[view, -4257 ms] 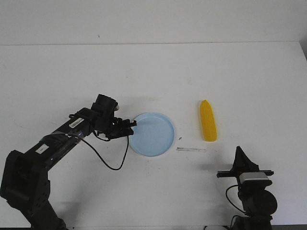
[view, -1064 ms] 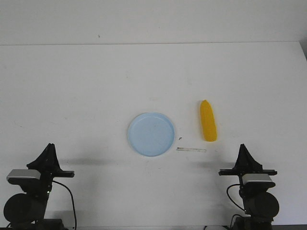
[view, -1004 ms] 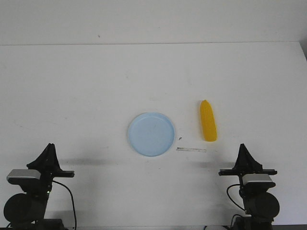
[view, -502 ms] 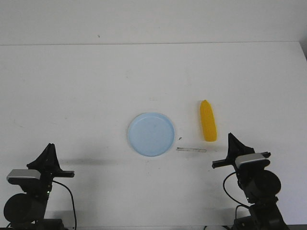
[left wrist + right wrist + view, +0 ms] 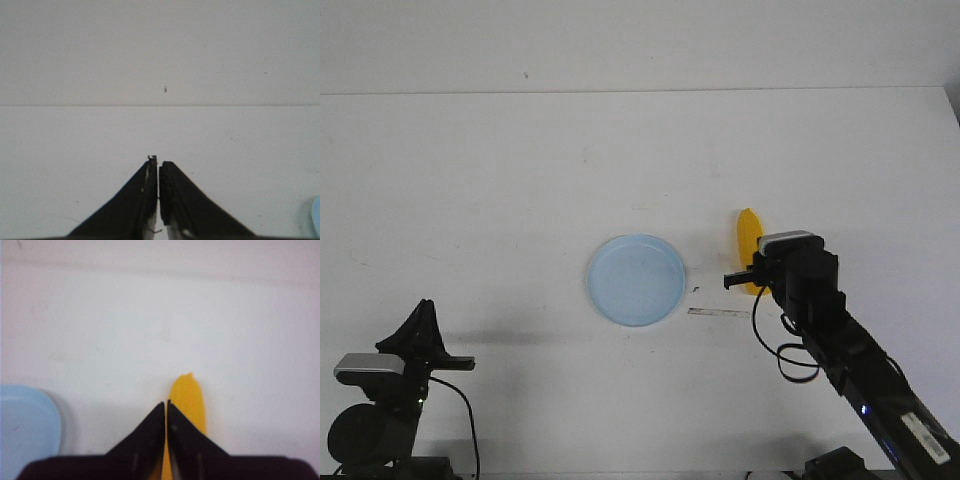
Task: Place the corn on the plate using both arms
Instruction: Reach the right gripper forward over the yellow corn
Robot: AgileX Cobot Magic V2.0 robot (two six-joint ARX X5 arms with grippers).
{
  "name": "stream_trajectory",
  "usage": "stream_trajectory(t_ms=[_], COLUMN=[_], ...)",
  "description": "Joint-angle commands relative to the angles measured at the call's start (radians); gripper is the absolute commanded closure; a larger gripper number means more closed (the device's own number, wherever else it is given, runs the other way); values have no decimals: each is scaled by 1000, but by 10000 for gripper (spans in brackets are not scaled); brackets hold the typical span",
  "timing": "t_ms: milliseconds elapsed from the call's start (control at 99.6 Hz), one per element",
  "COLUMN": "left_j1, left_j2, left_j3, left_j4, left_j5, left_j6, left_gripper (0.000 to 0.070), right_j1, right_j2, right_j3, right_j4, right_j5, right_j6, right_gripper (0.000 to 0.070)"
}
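Both pairs of fingers (image 5: 166,407) (image 5: 158,162) together — right over corn (image 5: 189,400), beside plate (image 5: 635,280).

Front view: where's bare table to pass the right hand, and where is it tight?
Bare: the whole far half of the table beyond the plate, and the stretch left of the plate. Tight: the gap between plate and corn, where the shut right hand hangs by a thin strip.
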Motion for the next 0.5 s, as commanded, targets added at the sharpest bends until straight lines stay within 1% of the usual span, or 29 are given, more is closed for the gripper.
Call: stream_trajectory(t_ms=[0, 70, 291, 351, 381, 412, 492], left_j1=[0, 0, 0, 0, 0, 0, 0], left_j2=[-2, -2, -2, -2, -2, -2, -2], left_j3=[8, 8, 8, 8, 8, 8, 8], left_j4=[16, 16, 16, 16, 16, 16, 16], left_j5=[1, 1, 1, 1, 1, 1, 1], left_j6=[5, 5, 5, 5, 5, 5, 5], left_gripper=[699, 699, 699, 699, 699, 699, 699], right_j1=[13, 16, -1, -9, -12, -16, -31], right_j2=[68, 133, 310, 357, 380, 403, 458], right_j3=[84, 173, 413, 466, 491, 515, 568], right_j4=[-68, -174, -458, -512, -535, -555, -598], right_j5=[3, 1, -7, -14, -22, -32, -56], right_j6=[105, 154, 173, 177, 174, 172, 174], right_gripper=[694, 694, 692, 675, 639, 572, 318])
